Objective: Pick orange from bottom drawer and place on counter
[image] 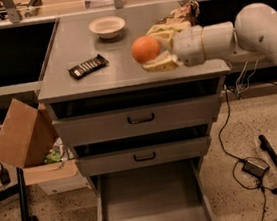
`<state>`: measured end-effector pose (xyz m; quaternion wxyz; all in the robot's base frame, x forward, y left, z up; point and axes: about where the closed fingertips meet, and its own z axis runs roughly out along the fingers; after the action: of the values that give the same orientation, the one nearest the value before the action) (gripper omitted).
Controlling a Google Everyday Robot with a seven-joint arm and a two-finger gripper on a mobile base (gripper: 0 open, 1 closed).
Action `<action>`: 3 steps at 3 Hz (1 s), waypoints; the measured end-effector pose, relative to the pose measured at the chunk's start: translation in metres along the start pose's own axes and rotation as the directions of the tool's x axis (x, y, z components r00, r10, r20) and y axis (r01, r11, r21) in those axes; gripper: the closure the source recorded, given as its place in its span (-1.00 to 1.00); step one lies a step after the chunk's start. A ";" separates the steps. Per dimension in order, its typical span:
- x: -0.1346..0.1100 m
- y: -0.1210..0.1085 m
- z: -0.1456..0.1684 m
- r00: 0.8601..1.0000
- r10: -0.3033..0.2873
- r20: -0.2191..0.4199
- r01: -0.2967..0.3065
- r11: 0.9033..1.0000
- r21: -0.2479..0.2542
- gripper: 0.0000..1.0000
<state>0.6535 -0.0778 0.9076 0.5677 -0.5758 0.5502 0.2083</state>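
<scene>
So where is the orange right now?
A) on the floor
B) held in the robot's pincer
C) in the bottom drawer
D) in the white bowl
B: the pincer is clamped on the orange, up over the counter.

the gripper holds the orange over the counter, right of a dark wrapper; below, the bottom drawer stands pulled out.
</scene>
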 end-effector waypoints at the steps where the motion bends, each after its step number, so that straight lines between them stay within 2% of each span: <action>1: 0.005 -0.037 0.026 0.998 0.059 -0.031 -0.058 0.998 0.005 1.00; 2: 0.026 -0.065 0.047 0.987 0.141 -0.079 -0.140 0.990 0.013 1.00; 3: 0.050 -0.083 0.060 0.969 0.219 -0.117 -0.217 0.976 0.027 1.00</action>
<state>0.7643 -0.0657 0.8841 0.5116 -0.5194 0.6443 0.2309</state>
